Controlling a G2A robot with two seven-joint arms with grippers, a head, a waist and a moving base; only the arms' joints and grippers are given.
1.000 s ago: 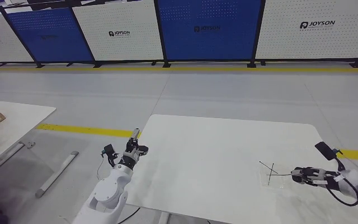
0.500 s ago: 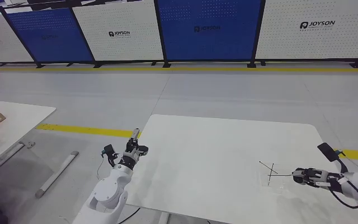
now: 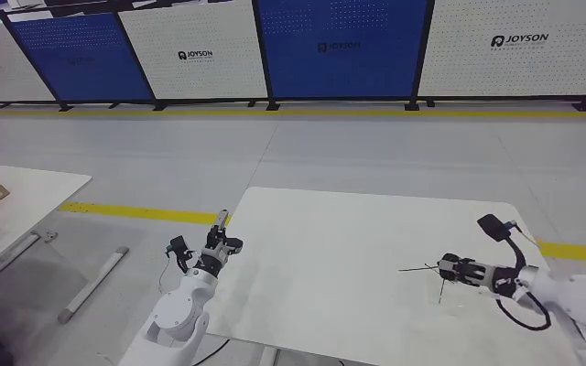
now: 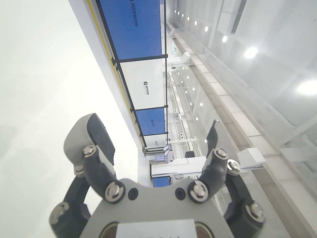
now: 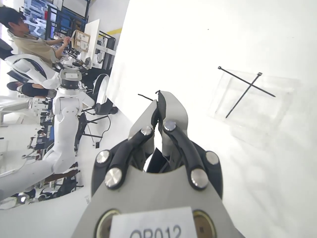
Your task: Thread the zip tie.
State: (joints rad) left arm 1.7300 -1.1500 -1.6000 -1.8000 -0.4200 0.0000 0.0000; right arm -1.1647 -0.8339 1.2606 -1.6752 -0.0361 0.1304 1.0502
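We're gripping one zip tie (image 5: 145, 97) in the right gripper (image 5: 158, 100): the jaws are clenched on it and a short black length is sticking out past the tips. It looks to be clear of the table (image 3: 348, 265), just beside the clear tray (image 5: 284, 105), on the side facing the table's middle. We can't tell whether the head or the tail is the pinched end, as it's too thin to read. Two spare ties (image 5: 250, 84) are lying crossed on the tray and aren't touching the held one. The left gripper (image 4: 156, 125) is sitting well apart from the tray, by the table edge farthest from it, with its jaws spread wide, nothing between them, and pointing up off the table. As we're reading it, the pick is done and the threading itself isn't started: there's no loop formed and only one hand on the tie. The next move is calling for the left gripper to come across toward the tray side and take the free end. Then we're bending the strip so the tail lines up with the head's slot. The strip is looking thin and floppy, so we're expecting the free end to wobble. Each grip needs to be close to its end, and the feed needs to be slow and straight. We're also keeping clear of the spares on the tray.
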